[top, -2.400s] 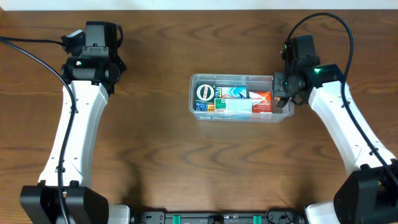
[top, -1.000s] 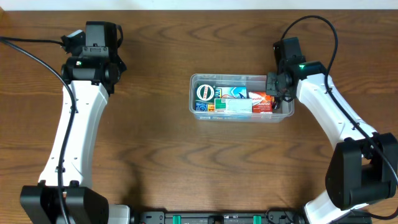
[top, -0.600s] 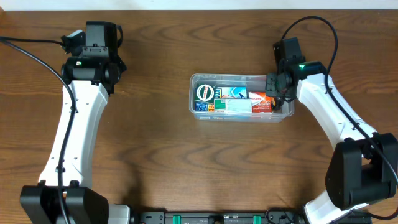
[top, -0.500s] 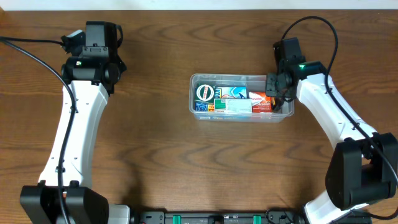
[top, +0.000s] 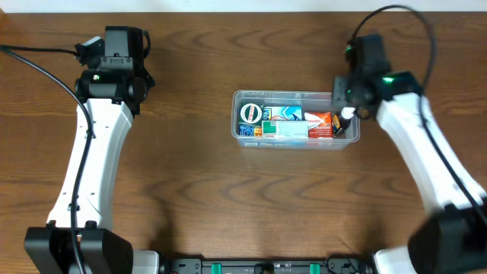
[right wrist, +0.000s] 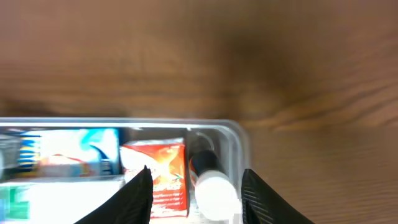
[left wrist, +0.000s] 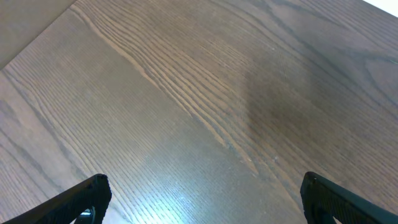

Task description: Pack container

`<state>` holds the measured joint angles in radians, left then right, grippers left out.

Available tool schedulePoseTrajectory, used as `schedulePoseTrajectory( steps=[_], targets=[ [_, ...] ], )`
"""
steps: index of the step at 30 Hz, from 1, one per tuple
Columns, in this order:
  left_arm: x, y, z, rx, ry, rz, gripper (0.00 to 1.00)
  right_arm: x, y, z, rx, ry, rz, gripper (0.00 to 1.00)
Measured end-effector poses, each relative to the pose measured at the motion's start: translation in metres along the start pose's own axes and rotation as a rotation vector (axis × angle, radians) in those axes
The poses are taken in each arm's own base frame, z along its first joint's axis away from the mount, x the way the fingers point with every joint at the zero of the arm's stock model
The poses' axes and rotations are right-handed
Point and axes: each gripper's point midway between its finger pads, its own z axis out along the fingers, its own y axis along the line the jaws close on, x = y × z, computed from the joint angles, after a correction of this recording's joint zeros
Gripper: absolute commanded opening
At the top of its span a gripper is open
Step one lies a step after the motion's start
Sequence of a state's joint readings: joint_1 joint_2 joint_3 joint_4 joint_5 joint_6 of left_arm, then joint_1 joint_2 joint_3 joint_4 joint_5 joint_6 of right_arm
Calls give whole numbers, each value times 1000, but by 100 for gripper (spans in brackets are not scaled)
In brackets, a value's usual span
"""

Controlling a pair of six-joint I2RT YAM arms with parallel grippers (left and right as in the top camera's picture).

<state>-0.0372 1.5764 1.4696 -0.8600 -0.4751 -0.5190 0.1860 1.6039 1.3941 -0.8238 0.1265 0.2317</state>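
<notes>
Container (top: 292, 93), clear tub, centre-right of the overhead frame: you find it nearly full, with round tin (top: 250, 113), red box (right wrist: 158, 168) and white-capped tube (right wrist: 214, 190). Right hand (right wrist: 198, 194) hovers released over its right end. Left hand (left wrist: 205, 199) is released, upper left. Packing looks almost complete.

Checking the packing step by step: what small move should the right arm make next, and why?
Probably lift the right gripper straight up and clear. Its jaws stand open, and the white-capped tube lies inside the container, at its right end beside the red box, apparently released.
</notes>
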Motion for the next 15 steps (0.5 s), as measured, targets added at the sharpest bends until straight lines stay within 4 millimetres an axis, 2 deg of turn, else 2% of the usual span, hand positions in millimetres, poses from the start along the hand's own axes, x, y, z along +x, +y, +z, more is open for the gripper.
schedulePoseTrajectory(
  steps=[4,7,10,15],
  targets=[
    [0,0,0,0,0,0,98,-13,-11,-67,-50,-129,9,51],
    [0,0,0,0,0,0,98,-10,-17,-118,-78,-215,7,53],
    [0,0,0,0,0,0,98,4,-24,-177,-108,-324,6,54],
    [0,0,0,0,0,0,98,36,-39,-257,-146,-505,14,56]
  ],
)
